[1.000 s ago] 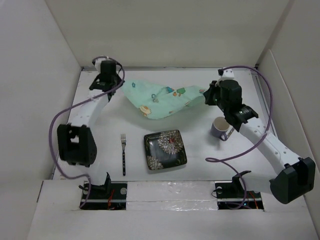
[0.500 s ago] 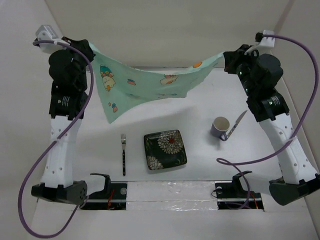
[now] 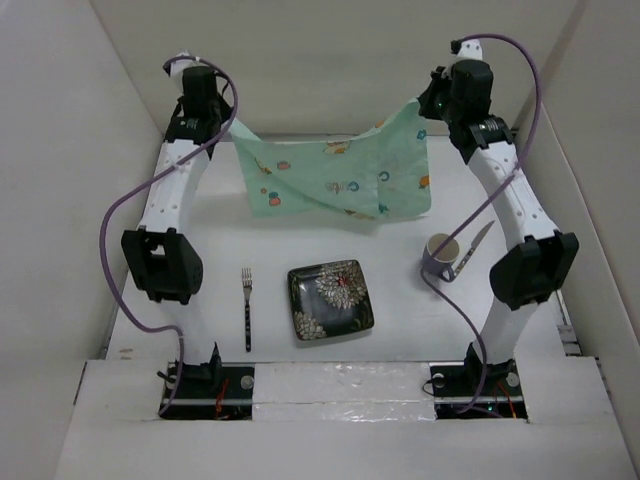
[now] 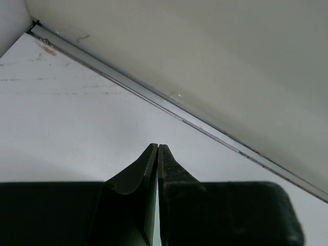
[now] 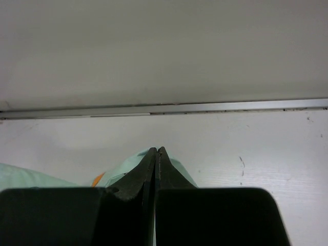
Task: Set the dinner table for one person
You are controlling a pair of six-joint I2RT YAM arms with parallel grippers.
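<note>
A mint-green cartoon-print placemat (image 3: 335, 175) hangs stretched between my two raised arms over the far half of the white dinner table (image 3: 270, 245). My left gripper (image 3: 222, 122) is shut on its left top corner, my right gripper (image 3: 428, 100) on its right top corner. In the left wrist view the gripper (image 4: 158, 146) is shut, with only a thin green sliver showing low between the fingers. In the right wrist view the gripper (image 5: 156, 149) is shut on the placemat (image 5: 123, 166), whose cloth spreads out under both fingers.
A dark floral square plate (image 3: 331, 299) lies near the front middle, with a fork (image 3: 247, 305) to its left. A purple mug (image 3: 440, 256) and a knife (image 3: 478, 245) sit at the right. White walls enclose the far and side edges.
The placemat went from hanging low over the table to hanging higher in the air. Since half a second ago both grippers have come closer together and the cloth sags with a fold.
</note>
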